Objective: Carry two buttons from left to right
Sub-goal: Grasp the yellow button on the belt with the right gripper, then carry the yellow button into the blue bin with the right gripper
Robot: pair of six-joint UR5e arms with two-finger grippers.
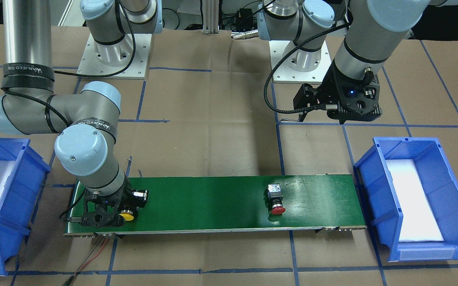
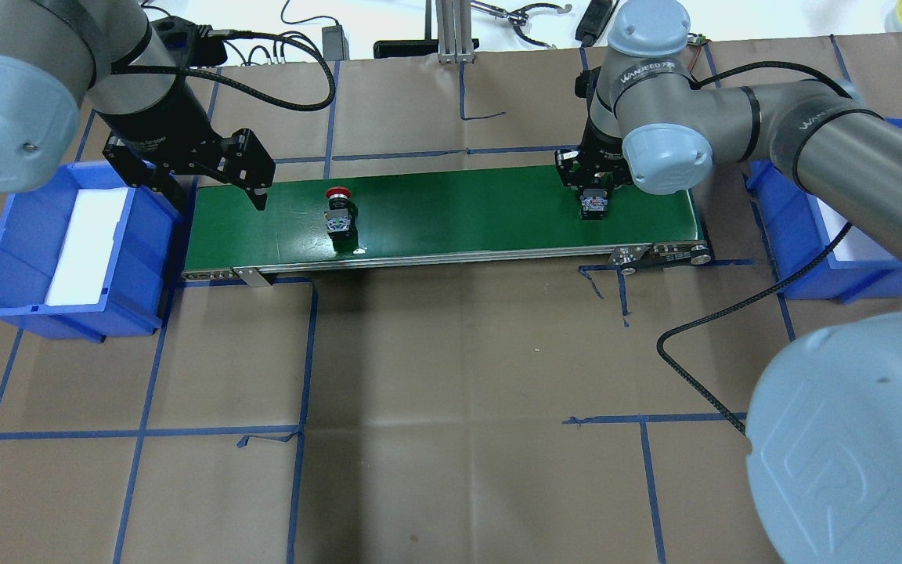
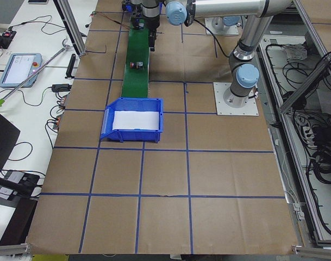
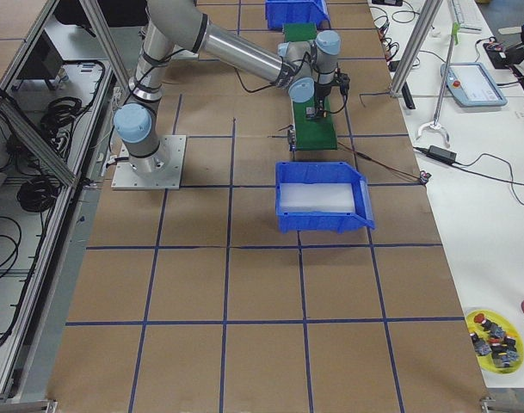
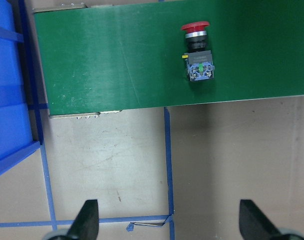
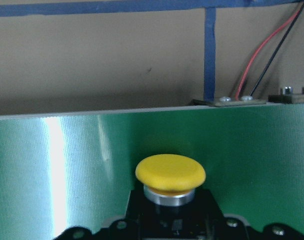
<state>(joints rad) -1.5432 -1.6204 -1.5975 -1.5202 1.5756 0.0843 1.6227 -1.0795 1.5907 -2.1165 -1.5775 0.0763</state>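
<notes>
Neither delivered. Right gripper [image 2: 594, 196] sits over the yellow mushroom-cap push-button [image 1: 127, 216] lower left, can't tell if clamped. Red-capped push-button [image 1: 276, 201] lies right of centre on the green conveyor belt [image 1: 213, 202]. Left gripper [image 2: 216, 192] spread wide, empty.

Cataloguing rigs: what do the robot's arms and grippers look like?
The left arm and right arm are silver tubes with pale-blue joint caps, black bands (white-lettered on the right) and black braided cables. The left gripper and right gripper are black.

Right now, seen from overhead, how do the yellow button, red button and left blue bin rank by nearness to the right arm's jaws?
1. Yellow button: at the jaws of the right gripper, on the right end of the belt.
2. Red button: on the belt's left part.
3. Blue bin: past the belt's left end.
</notes>
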